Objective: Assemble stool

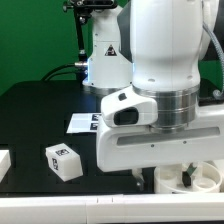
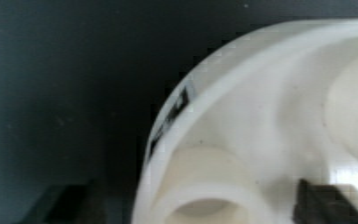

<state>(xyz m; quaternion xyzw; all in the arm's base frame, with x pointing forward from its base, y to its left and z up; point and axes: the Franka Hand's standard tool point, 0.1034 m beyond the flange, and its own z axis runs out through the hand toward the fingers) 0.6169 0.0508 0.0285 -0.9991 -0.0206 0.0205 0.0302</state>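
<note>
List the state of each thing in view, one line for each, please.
gripper: open, fingers apart, holding nothing.
seat disc: lying on the table below the gripper, not held; visible socket empty.
small white block: resting on the table, alone, untouched.
marker board: flat on the table.

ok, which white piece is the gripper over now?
The round seat disc, at the exterior view's lower right, under the gripper; its curved rim fills the wrist view. The small tagged block sits apart, toward that view's left.
</note>
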